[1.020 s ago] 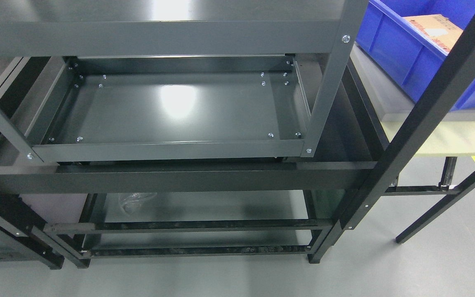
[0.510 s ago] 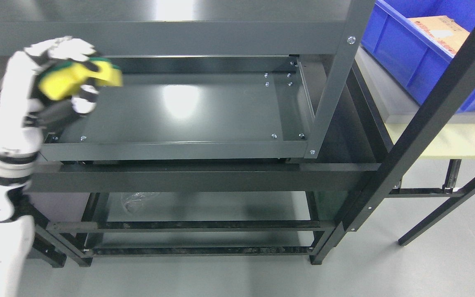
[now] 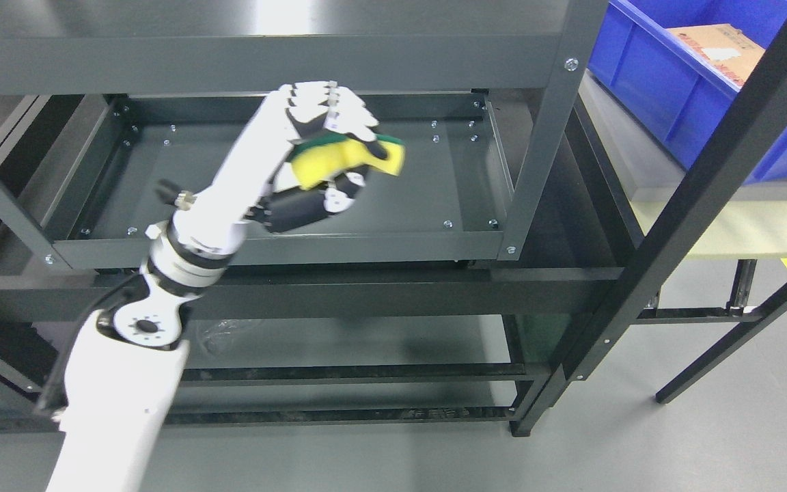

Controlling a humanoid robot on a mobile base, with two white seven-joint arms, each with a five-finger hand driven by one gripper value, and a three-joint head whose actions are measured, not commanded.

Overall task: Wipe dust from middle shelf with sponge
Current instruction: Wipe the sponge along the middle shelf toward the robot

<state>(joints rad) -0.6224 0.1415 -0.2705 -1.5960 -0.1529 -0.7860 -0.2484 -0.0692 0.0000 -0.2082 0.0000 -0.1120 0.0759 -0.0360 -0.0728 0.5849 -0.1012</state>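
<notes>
White fingers (image 3: 328,113) of the left hand (image 3: 318,160) are clenched around the sponge (image 3: 339,158), yellow with a green top, held above the middle shelf (image 3: 161,198) near its centre; contact with the shelf floor cannot be told. Beyond the rack post (image 3: 544,130), a blue bin (image 3: 667,75) holds a cardboard box (image 3: 721,44).

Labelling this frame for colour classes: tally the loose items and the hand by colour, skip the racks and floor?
Yellow and green: 1, the sponge
White and black: 1, the left hand, fingers closed on the sponge
Blue: 1, the bin
Brown: 1, the cardboard box in the bin
Total: 4
</notes>
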